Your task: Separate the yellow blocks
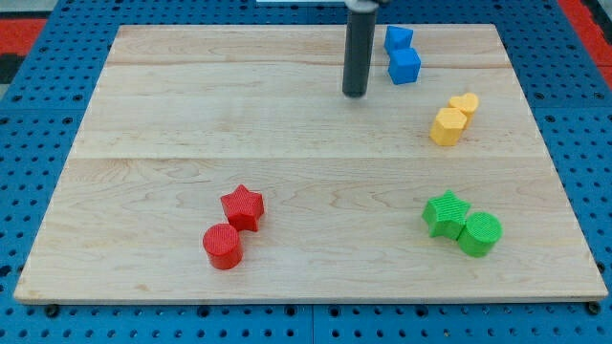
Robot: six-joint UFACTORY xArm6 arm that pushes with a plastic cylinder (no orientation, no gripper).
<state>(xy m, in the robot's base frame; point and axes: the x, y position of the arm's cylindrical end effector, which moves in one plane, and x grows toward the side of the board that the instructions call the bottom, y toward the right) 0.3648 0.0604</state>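
Lab-style robot test bench. Pale wooden plank board [191,124] fills frame centre, lying on blue perforated metal pegboard base [38,143] with regular hole grid visible at left, right, bottom edges. Red perforated panel [24,24] at upper left corner, another at upper right. No household furnishings in view.

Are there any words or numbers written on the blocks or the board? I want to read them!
None: no word, number, label or sign shows anywhere in the camera view.
The wooden board is bare wood grain.
The yellow blocks, blue blocks, red blocks and green blocks are plain coloured, with no print.
My tip, left of the blue blocks, carries no marking.
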